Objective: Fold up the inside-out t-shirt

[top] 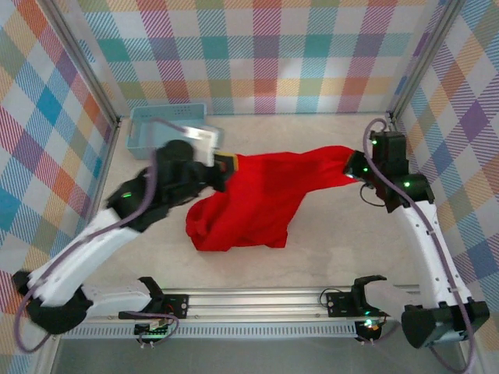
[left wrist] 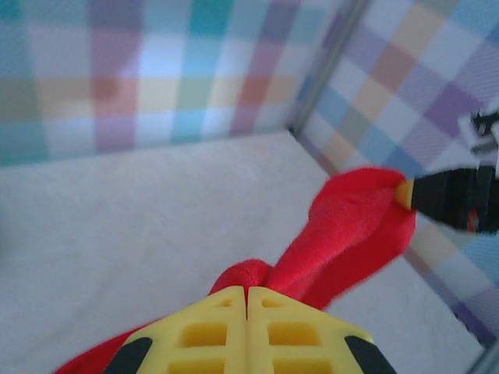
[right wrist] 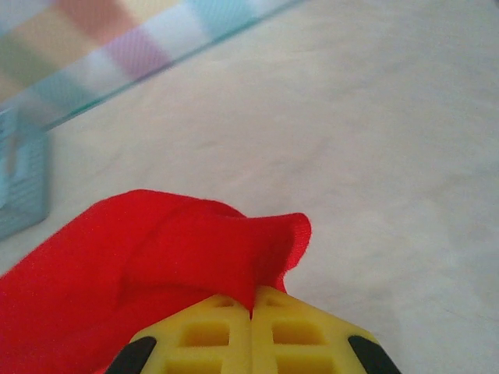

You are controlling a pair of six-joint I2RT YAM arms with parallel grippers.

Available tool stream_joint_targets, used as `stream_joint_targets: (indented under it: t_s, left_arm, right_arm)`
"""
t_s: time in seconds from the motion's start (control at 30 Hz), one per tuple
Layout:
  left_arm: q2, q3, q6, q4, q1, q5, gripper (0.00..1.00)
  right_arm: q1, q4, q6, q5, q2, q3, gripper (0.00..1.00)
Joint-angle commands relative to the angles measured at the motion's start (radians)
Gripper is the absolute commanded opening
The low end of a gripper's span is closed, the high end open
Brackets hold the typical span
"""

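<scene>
Top external, soft red t-shirt (top: 257,195), bunched

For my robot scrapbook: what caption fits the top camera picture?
A red t-shirt hangs stretched between the left tool and the right tool over a table, light-blue basket behind.

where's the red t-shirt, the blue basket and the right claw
red t-shirt (top: 257,199): top view, middle of the cloth
blue basket (top: 144,132): top view, its bare left part
right claw (right wrist: 251,300): right wrist view, between its shut fingertips
</scene>
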Motion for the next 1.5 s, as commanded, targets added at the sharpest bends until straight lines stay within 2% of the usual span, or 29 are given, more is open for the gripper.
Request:
stream_joint_targets:
  t_s: [0.0,0.07,0.1,0.17,0.23,0.3,0.4,0.5,0.63,0.77,0.83,1.07,1.13,1.23,1.3,1.33,1.4,1.47]
  left_arm:
    - [0.158,-0.064,-0.094,0.164,-0.087,0.112,0.11]
    - [0.225,-0.077,-0.118,0.193,-0.108,0.126,0.33]
    - [0.245,-0.088,-0.132,0.199,-0.109,0.129,0.40]
    - [0.243,-0.119,-0.145,0.175,-0.105,0.072,0.51]
    - [0.199,-0.182,-0.163,0.141,-0.078,0.012,0.60]
    - [0.143,-0.266,-0.202,0.114,-0.009,0.011,0.62]
    - [0.070,-0.415,-0.242,0.040,0.104,-0.017,0.62]
    - [-0.002,-0.556,-0.258,0.016,0.205,0.005,0.64]
    - [-0.079,-0.694,-0.272,0.040,0.294,0.044,0.68]
    - [-0.063,-0.763,-0.268,0.119,0.334,0.078,0.70]
    - [-0.026,-0.772,-0.261,0.143,0.336,0.047,0.70]
    - [0.045,-0.783,-0.256,0.235,0.337,0.062,0.64]
    - [0.061,-0.784,-0.254,0.242,0.337,0.075,0.61]
    - [0.088,-0.761,-0.247,0.275,0.337,0.085,0.50]
    - [0.108,-0.736,-0.242,0.272,0.337,0.090,0.41]
    - [0.119,-0.717,-0.240,0.265,0.337,0.090,0.34]
    - [0.136,-0.680,-0.238,0.259,0.337,0.088,0.22]
    - [0.142,-0.647,-0.236,0.220,0.337,0.093,0.14]
  right_arm:
    - [-0.112,-0.004,0.041,-0.039,0.038,-0.055,0.00]
    - [-0.127,0.023,0.035,-0.058,0.061,-0.076,0.22]
    - [-0.126,0.037,0.028,-0.069,0.067,-0.086,0.30]
    - [-0.124,0.048,0.019,-0.079,0.069,-0.099,0.44]
    - [-0.100,0.049,-0.004,-0.097,0.057,-0.109,0.53]
    - [-0.013,0.049,-0.029,-0.084,0.033,-0.121,0.58]
    - [0.219,0.049,-0.046,-0.039,0.016,-0.146,0.62]
    - [0.438,0.089,-0.017,-0.059,0.053,-0.196,0.62]
    - [0.672,0.179,0.045,-0.046,0.159,-0.250,0.65]
    - [0.787,0.259,0.071,-0.070,0.296,-0.247,0.62]
    - [0.816,0.283,0.070,-0.075,0.355,-0.235,0.60]
    - [0.848,0.278,0.093,-0.086,0.500,-0.197,0.52]
    - [0.852,0.295,0.093,-0.111,0.514,-0.202,0.42]
    - [0.851,0.298,0.093,-0.115,0.485,-0.202,0.16]
    - [0.851,0.245,0.096,-0.024,0.426,-0.202,0.03]
    - [0.848,0.219,0.092,0.028,0.392,-0.206,0.00]
    - [0.843,0.163,0.078,0.117,0.292,-0.223,0.00]
    - [0.834,0.133,0.061,0.159,0.187,-0.250,0.00]
